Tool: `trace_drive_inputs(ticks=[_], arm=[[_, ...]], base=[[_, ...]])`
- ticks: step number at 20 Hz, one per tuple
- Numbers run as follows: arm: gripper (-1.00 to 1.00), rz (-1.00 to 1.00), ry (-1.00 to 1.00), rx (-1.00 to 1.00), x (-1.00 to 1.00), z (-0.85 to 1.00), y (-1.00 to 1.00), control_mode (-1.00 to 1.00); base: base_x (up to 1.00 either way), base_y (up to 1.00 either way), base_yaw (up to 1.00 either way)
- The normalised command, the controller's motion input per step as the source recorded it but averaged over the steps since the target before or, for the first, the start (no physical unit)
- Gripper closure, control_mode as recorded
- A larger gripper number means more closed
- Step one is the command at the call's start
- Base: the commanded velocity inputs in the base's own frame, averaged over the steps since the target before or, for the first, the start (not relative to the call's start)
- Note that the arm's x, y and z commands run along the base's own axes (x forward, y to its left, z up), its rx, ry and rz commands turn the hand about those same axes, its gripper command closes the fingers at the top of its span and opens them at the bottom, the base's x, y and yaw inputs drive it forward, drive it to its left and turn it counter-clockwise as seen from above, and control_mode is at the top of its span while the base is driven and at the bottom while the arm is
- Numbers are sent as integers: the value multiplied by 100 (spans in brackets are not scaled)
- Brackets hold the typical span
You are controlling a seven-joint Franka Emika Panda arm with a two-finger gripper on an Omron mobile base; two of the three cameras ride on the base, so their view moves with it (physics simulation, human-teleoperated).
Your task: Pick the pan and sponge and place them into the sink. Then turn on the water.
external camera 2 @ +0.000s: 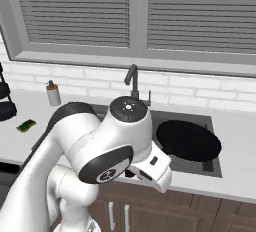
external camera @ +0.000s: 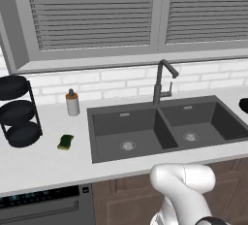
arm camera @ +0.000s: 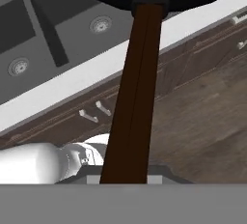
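Note:
The black pan (external camera 2: 188, 141) hangs in the air in front of the sink's right basin. Its long brown handle (arm camera: 135, 88) runs straight down into my gripper (arm camera: 124, 176), which is shut on the handle's end; the fingertips themselves are hidden. A dark rounded edge at the right border is probably the same pan (external camera: 244, 105). The yellow and green sponge (external camera: 65, 142) (external camera 2: 26, 125) lies on the counter left of the sink. The dark grey double sink (external camera: 112, 126) (external camera 2: 210, 166) (arm camera: 47, 7) holds nothing, and no water runs from the gooseneck faucet (external camera: 160, 80) (external camera 2: 132, 80).
A soap dispenser (external camera: 72, 104) (external camera 2: 53, 94) stands behind the sponge. A black tiered rack (external camera: 19, 112) occupies the counter's far left. Wooden cabinet fronts and a dishwasher panel (external camera: 43, 202) lie below the counter edge. A window with blinds runs behind.

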Motion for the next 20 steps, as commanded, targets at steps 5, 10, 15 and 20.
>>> trace_drive_inputs(ticks=[5, 10, 15, 20], arm=[[100, -11, 5, -3, -7, 44, 100, -100], [100, -1, 9, 0, -9, 24, 100, -100], [100, 0, 13, 0, -3, 8, 100, -100], [100, 5, 20, 4, 0, 15, 99, -100]], base=[[0, 0, 0], [0, 0, 0], [0, 0, 0], [0, 0, 0]])
